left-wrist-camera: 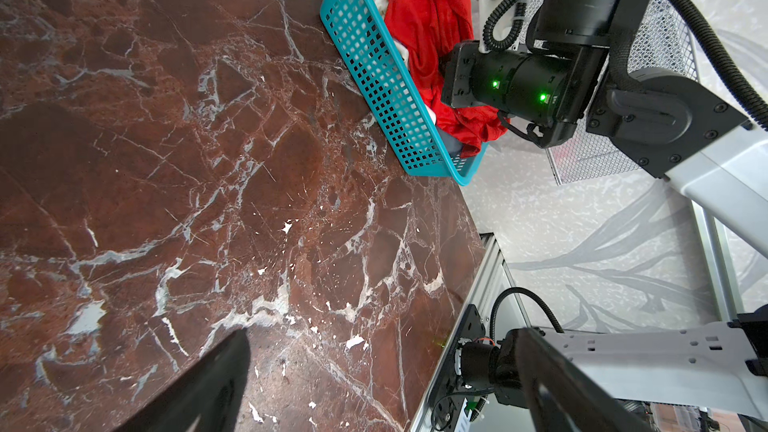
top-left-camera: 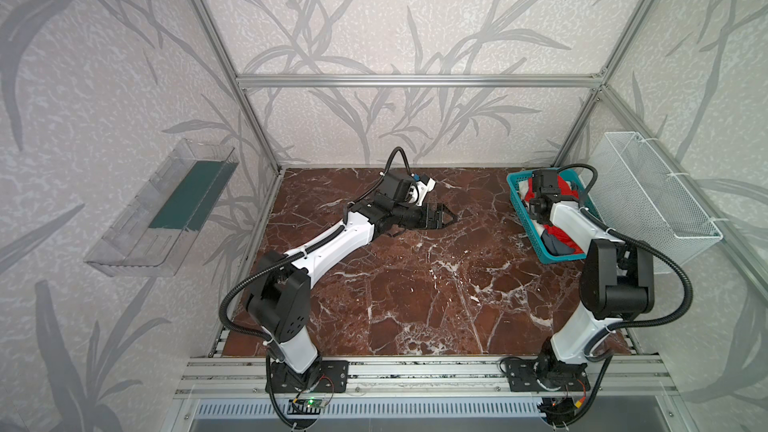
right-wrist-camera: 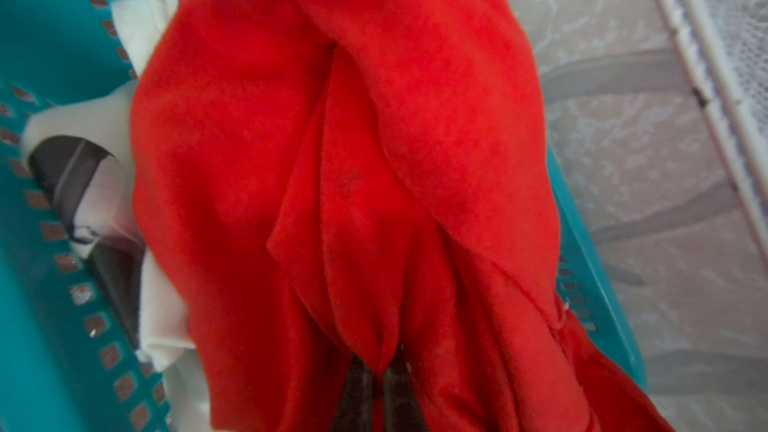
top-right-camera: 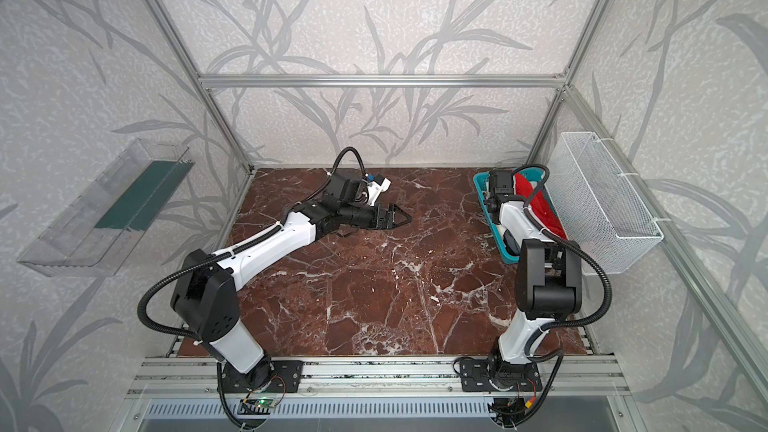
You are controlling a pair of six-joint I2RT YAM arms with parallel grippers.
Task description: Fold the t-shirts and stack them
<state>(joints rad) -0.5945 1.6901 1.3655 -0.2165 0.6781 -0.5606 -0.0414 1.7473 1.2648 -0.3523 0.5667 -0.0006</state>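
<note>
Dark fingertips (right-wrist-camera: 357,388) of the right gripper (right-wrist-camera: 379,371) press together on a gathered fold of the red t-shirt (right-wrist-camera: 332,160), pinching the cloth. That shirt lies bunched inside the teal basket (right-wrist-camera: 41,326), draped over the white t-shirt (right-wrist-camera: 162,326), whose black mark shows against the basket's lattice wall. At the basket's end nearest the robot's bases, a grey-blue t-shirt (top-left-camera: 555,245) peeks from under the red one. In both top views the basket sits at the far right of the marble tabletop (top-left-camera: 415,284), just beside the white mesh basket (top-left-camera: 648,193) fixed to the side wall, with the right arm reaching down into it. Well apart, over the middle of the tabletop's far half, the left gripper (top-left-camera: 453,218) holds its fingers spread wide with nothing between them.
</note>
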